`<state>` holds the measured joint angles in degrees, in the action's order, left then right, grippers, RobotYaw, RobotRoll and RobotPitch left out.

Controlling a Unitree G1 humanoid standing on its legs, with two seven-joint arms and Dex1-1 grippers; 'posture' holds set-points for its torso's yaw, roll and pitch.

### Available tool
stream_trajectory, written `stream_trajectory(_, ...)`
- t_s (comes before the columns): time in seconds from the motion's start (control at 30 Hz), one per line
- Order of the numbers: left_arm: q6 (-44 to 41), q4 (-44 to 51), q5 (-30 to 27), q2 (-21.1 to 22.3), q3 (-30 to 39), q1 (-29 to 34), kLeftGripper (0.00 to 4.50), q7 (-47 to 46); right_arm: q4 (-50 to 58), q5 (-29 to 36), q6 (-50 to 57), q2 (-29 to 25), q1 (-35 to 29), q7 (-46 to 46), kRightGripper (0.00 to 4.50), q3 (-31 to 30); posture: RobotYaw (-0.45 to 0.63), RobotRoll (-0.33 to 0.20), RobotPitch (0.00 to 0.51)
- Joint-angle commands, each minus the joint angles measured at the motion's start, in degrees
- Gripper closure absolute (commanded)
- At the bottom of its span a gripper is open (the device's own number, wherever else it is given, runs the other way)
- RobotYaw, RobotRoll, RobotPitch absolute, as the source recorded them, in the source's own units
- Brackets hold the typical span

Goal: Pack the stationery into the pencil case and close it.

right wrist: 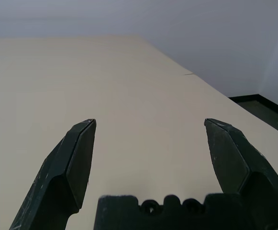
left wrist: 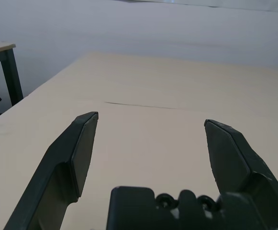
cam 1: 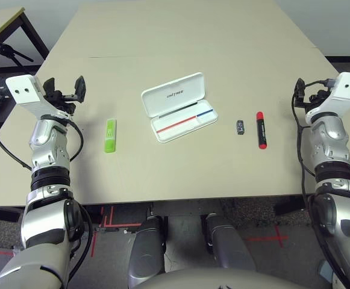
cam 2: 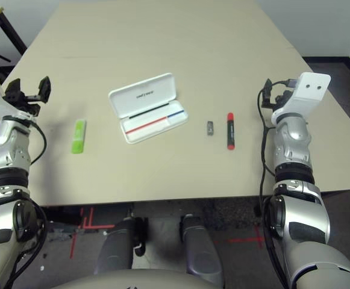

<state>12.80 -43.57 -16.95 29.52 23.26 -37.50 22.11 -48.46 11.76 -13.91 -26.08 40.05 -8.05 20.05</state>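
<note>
Left eye view: the pencil case (cam 1: pixel 180 107) lies open mid-table (cam 1: pixel 181 171), between the lime-green bar (cam 1: pixel 110 135) and the small dark piece (cam 1: pixel 240 127) beside the red marker (cam 1: pixel 261 130)! Left wrist: left gripper (left wrist: pixel 151 120), wide, empty! Right wrist: right gripper (right wrist: pixel 150 120), wide, empty!

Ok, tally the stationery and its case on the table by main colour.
Lime-green: 1, the stubby bar with a white label
Red: 1, the marker with a black barrel
Dark grey: 1, the tiny block-like piece
White: 1, the open pencil case
Total: 4
</note>
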Motion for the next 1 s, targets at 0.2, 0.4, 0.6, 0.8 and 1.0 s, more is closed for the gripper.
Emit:
stream_trajectory(0.2,0.3,-0.6,-0.5,-0.1,0.3,-0.4,0.02,-0.5,-0.5,0.5,-0.7,-0.5,0.4,-0.1,0.00,0.6,-0.15,0.000,0.151)
stream_trajectory(0.4,0.4,0.2,-0.5,-0.7,0.1,-0.2,0.02,-0.7,-0.5,0.4,-0.6,-0.7,0.6,-0.3,0.00,0.5,-0.14,0.000,0.155)
stream_trajectory(0.6,0.0,1.3,-0.4,-0.9,-0.1,0.2,0.02,-0.5,0.1,0.3,-0.1,-0.7,0.6,-2.3,0.00,-0.3,-0.14,0.000,0.161)
stream_trajectory(0.8,-0.5,2.6,-0.3,-1.0,-0.8,0.3,0.02,0.4,2.0,1.3,2.3,-0.8,0.1,-8.7,0.00,-1.5,-0.13,0.000,0.163)
stream_trajectory(1.0,-3.0,7.1,-0.9,-0.8,-2.1,2.2,0.02,3.7,6.4,2.0,7.9,-3.4,-0.5,-21.6,0.00,-4.8,-0.12,0.000,0.173)
